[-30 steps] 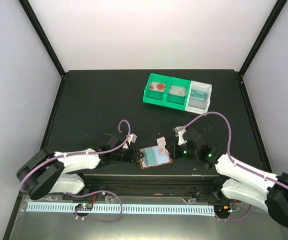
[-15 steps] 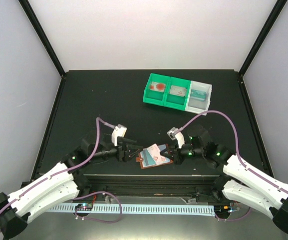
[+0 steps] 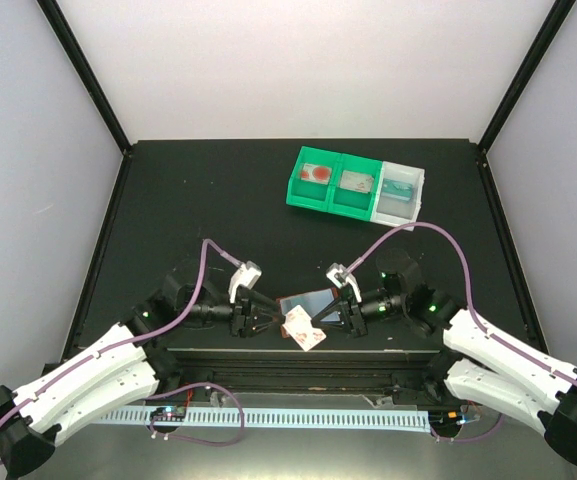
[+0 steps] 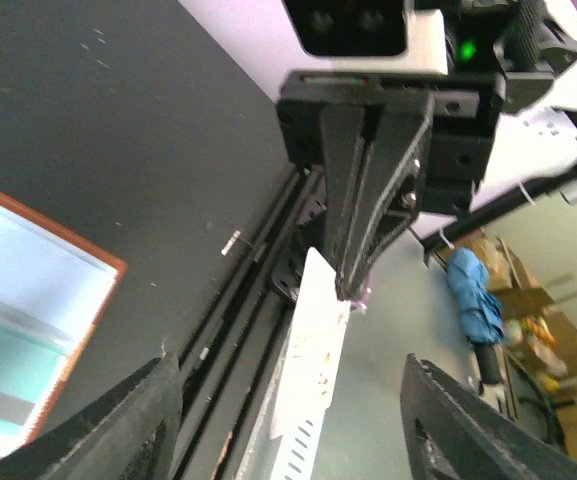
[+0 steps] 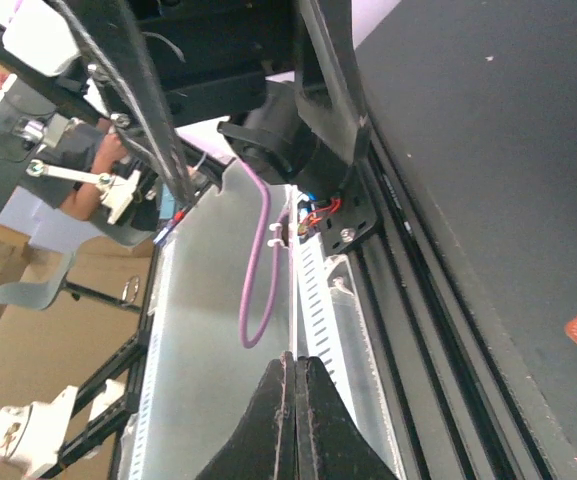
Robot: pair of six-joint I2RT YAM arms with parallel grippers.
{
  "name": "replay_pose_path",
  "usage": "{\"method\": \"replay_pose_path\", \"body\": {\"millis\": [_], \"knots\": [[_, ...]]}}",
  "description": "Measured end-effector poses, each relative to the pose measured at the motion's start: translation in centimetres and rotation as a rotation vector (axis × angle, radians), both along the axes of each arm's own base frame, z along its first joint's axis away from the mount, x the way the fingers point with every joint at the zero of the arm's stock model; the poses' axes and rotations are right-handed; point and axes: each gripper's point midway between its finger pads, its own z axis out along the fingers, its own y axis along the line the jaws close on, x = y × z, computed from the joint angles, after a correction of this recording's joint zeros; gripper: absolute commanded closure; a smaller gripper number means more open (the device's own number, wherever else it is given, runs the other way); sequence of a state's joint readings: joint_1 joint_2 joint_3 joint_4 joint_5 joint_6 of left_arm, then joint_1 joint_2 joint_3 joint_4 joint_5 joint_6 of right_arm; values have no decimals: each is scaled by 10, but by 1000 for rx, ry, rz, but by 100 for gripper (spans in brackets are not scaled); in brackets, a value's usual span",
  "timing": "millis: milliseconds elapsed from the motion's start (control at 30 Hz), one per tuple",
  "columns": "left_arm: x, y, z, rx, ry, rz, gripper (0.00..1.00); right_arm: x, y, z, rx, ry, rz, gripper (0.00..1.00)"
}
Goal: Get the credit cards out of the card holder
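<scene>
Fingers (image 4: 353, 180) of the right gripper (image 4: 351, 288) are clenched on a pinkish-white credit card (image 4: 308, 400)! Left gripper (image 4: 290, 362) is spread wide, grasping nothing. The card holder (image 4: 28, 300) lies on the table (image 4: 118, 120).

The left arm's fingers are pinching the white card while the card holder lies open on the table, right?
No, the right arm's fingers pinch the white card; the left fingers are open. The left wrist view shows it. The card holder does lie open.
</scene>
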State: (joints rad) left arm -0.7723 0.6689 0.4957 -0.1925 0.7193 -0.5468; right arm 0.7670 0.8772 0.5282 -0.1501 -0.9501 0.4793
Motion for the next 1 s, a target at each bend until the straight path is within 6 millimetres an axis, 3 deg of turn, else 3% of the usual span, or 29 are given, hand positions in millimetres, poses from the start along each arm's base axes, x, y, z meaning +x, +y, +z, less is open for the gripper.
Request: {"method": "replay_pose_path", "body": {"millis": [133, 300, 400, 600, 800, 1000], "knots": [[-9, -2, -6, -19, 32, -54, 63, -4, 1, 6, 26, 16, 29, 99], [-17, -2, -8, -31, 59, -94, 98, -5, 3, 12, 53, 21, 41, 99], [-19, -3, -5, -41, 51, -110, 98, -6, 3, 10, 52, 32, 40, 97], [-17, -3, -4, -43, 51, -97, 98, -2, 2, 13, 50, 34, 1, 66], [-4, -3, 7, -88, 59, -7, 98, 9, -4, 36, 104, -6, -125, 45], [14, 4, 18, -183, 88, 144, 98, 26, -12, 44, 180, 44, -293, 38]]}}
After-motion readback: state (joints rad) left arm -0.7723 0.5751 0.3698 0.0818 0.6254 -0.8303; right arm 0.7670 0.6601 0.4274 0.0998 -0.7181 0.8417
